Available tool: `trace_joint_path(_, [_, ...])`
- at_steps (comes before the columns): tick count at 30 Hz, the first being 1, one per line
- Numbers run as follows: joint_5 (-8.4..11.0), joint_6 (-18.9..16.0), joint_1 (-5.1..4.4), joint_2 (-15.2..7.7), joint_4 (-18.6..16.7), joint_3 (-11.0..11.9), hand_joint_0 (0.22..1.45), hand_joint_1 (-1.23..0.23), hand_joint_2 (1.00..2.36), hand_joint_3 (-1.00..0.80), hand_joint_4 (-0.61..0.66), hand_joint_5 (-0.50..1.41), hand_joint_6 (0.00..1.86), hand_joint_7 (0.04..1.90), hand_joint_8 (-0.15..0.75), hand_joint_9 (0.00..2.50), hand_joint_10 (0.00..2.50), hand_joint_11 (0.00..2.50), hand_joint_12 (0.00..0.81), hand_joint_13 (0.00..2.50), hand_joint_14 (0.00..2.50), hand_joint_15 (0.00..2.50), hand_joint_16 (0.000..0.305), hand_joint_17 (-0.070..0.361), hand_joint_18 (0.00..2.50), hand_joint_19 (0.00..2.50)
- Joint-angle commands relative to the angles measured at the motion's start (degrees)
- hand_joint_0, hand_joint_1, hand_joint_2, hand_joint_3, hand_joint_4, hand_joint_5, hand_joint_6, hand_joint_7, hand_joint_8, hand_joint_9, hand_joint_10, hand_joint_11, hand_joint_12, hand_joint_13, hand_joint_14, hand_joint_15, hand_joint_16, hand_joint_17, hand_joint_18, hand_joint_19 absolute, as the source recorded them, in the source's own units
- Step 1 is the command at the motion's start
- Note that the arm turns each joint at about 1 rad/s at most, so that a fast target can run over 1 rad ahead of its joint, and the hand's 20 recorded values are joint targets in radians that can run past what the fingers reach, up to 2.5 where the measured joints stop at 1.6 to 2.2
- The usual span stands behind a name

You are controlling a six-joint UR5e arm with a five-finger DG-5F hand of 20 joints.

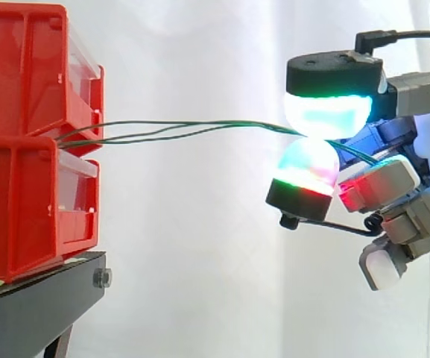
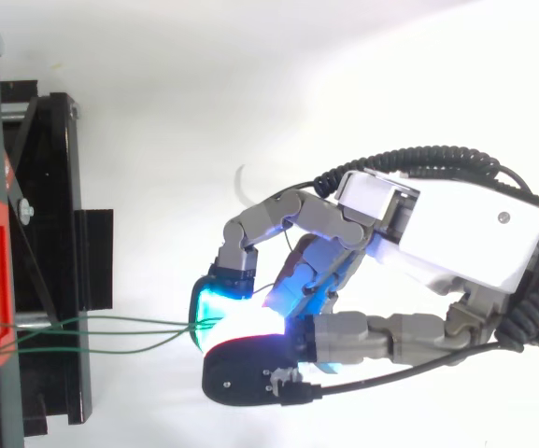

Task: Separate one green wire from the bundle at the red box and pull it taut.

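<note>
The hand reaches in level, fingertips pinching the green wires, which stretch across to the stacked red boxes at the stand's edge.

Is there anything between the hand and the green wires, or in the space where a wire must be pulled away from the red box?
Nothing visible does. The hand pinches the green wires between its fingertips, and the strands cross open air from the red bins to the pinch. Several strands seem held, not one.
</note>
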State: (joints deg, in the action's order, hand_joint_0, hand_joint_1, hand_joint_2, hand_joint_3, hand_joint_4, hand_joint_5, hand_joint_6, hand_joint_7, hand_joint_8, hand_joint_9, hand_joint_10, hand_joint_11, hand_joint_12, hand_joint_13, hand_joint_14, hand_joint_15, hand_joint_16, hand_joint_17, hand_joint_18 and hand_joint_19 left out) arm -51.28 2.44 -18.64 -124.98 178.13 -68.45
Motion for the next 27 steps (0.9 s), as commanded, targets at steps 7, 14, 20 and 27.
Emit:
trace_joint_path(7, [-0.13, -0.2, 0.01, 0.3, 0.5, 0.0, 0.65, -0.80, 1.02, -0.16, 0.17, -0.20, 0.91, 0.97, 0.288, 1.15, 0.02, 1.28, 0.345, 1.37, 0.02, 1.42, 0.059, 0.132, 0.76, 0.69])
trace_joint_path(14, [-0.13, -0.2, -0.26, 1.1, 1.9, 0.0, 0.50, -0.62, 1.00, -0.50, 0.18, -0.19, 0.91, 0.98, 0.302, 1.18, 0.02, 1.26, 0.376, 1.40, 0.01, 1.41, 0.061, 0.137, 0.78, 0.69])
trace_joint_path(20, [-0.22, -0.3, 0.01, 1.3, 2.9, 0.1, 0.59, -0.41, 1.01, -0.41, 0.16, -0.18, 0.90, 1.03, 0.280, 1.20, 0.02, 1.27, 0.336, 1.39, 0.02, 1.41, 0.057, 0.127, 0.75, 0.73])
trace_joint_path(27, [-0.22, -0.3, 0.01, 1.7, 3.6, 0.0, 0.60, -0.70, 1.01, -0.12, 0.21, -0.18, 0.92, 0.99, 0.338, 1.22, 0.02, 1.24, 0.414, 1.45, 0.01, 1.37, 0.069, 0.156, 0.86, 0.67])
